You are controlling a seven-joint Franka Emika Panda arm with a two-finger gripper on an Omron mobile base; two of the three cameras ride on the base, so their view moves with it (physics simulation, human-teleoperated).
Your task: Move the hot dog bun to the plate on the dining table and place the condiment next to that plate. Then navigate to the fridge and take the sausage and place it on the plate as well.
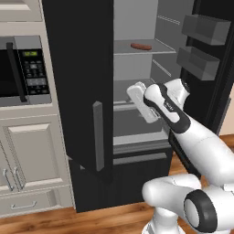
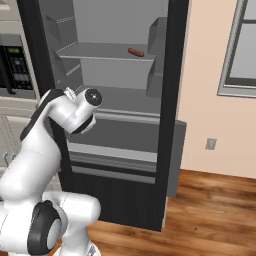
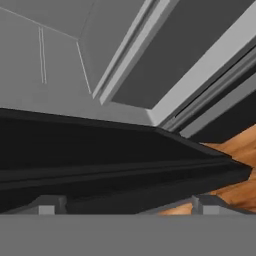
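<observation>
1. The fridge (image 1: 82, 91) is seen standing open, with a pale grey interior and a black body; its long vertical handle (image 1: 98, 135) is seen on the open left door in the left base view.
2. The sausage (image 1: 140, 46) is lying on the upper shelf (image 1: 132, 50), near the middle of the shelf's visible part in the left base view; in the right base view it (image 2: 135, 52) is placed close to the shelf's right end, just beside the door bins (image 2: 156, 50).
3. The sausage is untouched; nothing is resting on it or against it.
4. The gripper (image 3: 125, 205) is seen in the hand view with its two grey finger tips (image 3: 46, 206) set wide apart at the bottom edge; nothing is held between them.
5. The hand is pointed into the lower part of the fridge, well below the sausage shelf; a dark ledge and grey inner walls are seen ahead of the tips.
6. The arm (image 1: 164, 107) is bent in front of the open compartment, at the level of the middle shelf, well apart from the sausage.
7. Dark bins (image 1: 203, 43) are mounted on the open right door.
8. A microwave (image 1: 23, 71) is set into beige cabinets (image 1: 32, 155) left of the fridge.
9. A wooden floor (image 2: 210, 215) is seen below.
</observation>
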